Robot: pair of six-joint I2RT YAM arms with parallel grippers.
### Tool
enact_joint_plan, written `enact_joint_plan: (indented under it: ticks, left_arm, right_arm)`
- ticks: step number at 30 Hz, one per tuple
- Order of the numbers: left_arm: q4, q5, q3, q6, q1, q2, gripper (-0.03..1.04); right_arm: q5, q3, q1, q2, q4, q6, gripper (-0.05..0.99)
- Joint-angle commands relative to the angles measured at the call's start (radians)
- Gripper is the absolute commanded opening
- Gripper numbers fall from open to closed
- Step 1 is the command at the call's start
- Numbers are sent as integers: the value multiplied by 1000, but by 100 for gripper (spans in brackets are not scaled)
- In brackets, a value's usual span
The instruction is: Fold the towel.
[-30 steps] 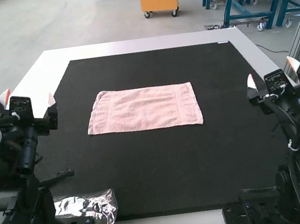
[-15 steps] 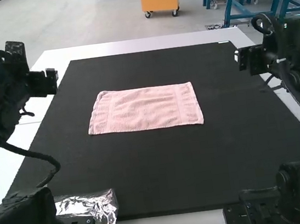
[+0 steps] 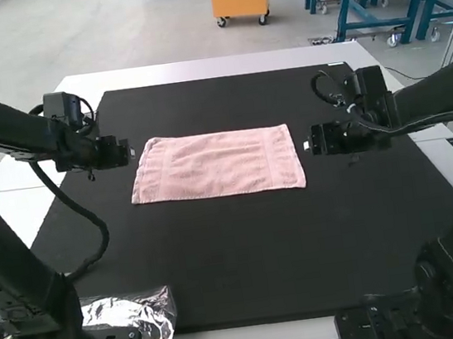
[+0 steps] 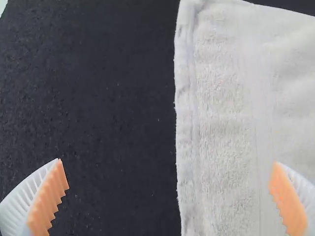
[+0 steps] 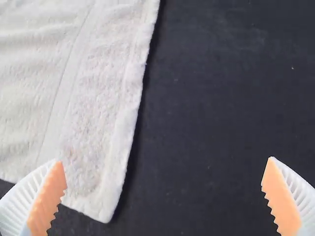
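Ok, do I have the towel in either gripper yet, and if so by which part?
Nothing is held: the left gripper and the right gripper are both open, and the towel lies spread on the black mat.

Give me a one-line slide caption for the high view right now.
A pink towel lies spread on a black mat, one robot arm at each side.

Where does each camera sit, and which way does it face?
High view: above and behind the left arm and right arm, facing forward and down at the towel; both arms show.
Left wrist view: on that wrist, facing down at the towel's left end; left gripper shows, open.
Right wrist view: likewise, over the right end; right gripper shows, open.
Shared: all include towel and black mat.
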Motion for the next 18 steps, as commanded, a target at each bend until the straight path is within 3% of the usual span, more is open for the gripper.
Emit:
enact_joint_plan:
  ticks: [1,4,8,12,18]
  left_arm:
    - [30,76,76,-45,-5,49,96]
    - [76,71,107,-45,-14,95,96]
    - [99,66,151,-36,-43,171,96]
    - [148,14,171,25,-62,234,96]
    - [231,-10,194,71,-65,299,96]
  right_arm:
    - [-20,88,36,62,17,-2,91]
    - [11,137,56,125,34,-13,91]
    - [12,200,59,207,66,-19,91]
    - [11,264,56,291,81,-27,91]
    - [12,336,53,414,124,-33,91]
